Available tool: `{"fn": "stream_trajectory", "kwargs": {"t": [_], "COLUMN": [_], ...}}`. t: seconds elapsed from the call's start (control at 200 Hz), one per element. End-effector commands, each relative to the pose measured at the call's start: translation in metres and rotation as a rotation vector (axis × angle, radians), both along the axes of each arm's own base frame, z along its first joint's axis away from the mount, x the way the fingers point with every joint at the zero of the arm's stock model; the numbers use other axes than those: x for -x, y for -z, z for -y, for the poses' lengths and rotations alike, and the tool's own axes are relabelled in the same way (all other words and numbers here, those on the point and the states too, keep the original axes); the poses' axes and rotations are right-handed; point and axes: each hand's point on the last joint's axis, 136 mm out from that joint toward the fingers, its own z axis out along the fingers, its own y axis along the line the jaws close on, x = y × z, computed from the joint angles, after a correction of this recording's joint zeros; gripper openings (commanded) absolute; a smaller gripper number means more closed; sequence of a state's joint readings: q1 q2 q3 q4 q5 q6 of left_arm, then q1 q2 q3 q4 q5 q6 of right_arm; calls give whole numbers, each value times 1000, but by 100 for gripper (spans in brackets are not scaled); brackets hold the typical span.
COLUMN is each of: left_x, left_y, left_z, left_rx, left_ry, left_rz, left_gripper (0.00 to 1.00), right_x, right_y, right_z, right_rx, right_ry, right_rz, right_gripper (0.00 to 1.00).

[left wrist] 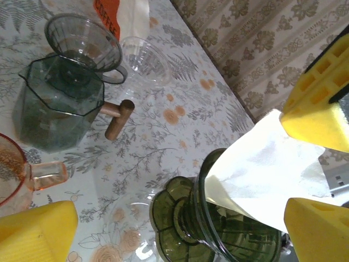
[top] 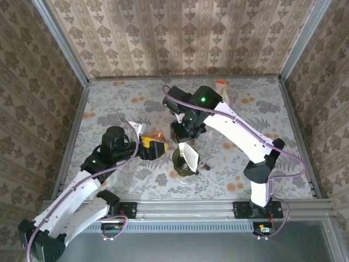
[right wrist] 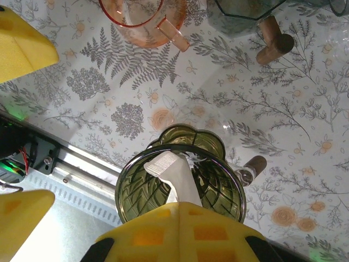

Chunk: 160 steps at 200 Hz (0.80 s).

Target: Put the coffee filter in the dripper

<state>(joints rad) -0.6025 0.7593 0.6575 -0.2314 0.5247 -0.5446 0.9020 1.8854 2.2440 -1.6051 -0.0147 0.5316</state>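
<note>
Top external: right gripper (top: 188, 143) pinched tight on the upper edge of the white coffee filter (top: 190, 156), directly over the green dripper (top: 181, 167), front middle of the floral table (top: 262, 109). Right wrist: folded lower end of the filter down inside the green bowl, tilted. Contact with the ribbed glass wall: cannot tell. Left gripper (top: 152, 148) just left of the green dripper, jaws spread wide, gripping nothing; seen from the left wrist, yellow pads (left wrist: 38, 229) low on either side of the green bowl. Closest crowding: that open left claw on one side, the right arm's wrist overhead.

Surroundings: pink dripper (left wrist: 13, 174) just behind the left gripper, near the green one but apart. Grey-green glass server (left wrist: 54, 109) farther back, wooden handle (left wrist: 119, 120) sticking out toward the near side, smoky grey dripper (left wrist: 82, 38) standing beside it. Clear dripper (left wrist: 144, 57) beside the server, on the table. Orange packet (left wrist: 106, 13) and white sheet (left wrist: 133, 16) at the far edge. Second wooden handle (right wrist: 253, 164) jutting out just right of the green dripper's base. Metal rail (right wrist: 71, 169) along the near edge.

Count: drippers four (green, pink, grey, clear); filter one; server one; wooden handles two; orange packet one.
</note>
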Motion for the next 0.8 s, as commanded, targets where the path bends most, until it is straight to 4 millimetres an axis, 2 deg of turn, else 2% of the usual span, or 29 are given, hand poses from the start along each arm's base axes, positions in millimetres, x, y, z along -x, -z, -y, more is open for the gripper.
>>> {"fn": "stream_trajectory", "kwargs": {"t": [0.0, 0.29, 0.545, 0.69, 0.795], "left_x": [6, 16, 16, 15, 17], "left_y": [-18, -18, -23, -26, -31], "left_z": [9, 16, 19, 25, 30], "left_rx": [28, -2, 1, 6, 10], "left_ry": [54, 82, 86, 96, 111], "left_rz": [70, 78, 72, 68, 70], "left_gripper": [99, 97, 95, 93, 92], "right_x": [21, 16, 10, 6, 5], "right_y": [16, 13, -4, -8, -5], "right_z": [24, 21, 23, 24, 28], "right_rx": [136, 66, -43, -126, -153], "right_ry": [2, -5, 8, 22, 28], "right_rz": [-83, 2, 143, 222, 264], "right_gripper": [6, 21, 49, 60, 64]}}
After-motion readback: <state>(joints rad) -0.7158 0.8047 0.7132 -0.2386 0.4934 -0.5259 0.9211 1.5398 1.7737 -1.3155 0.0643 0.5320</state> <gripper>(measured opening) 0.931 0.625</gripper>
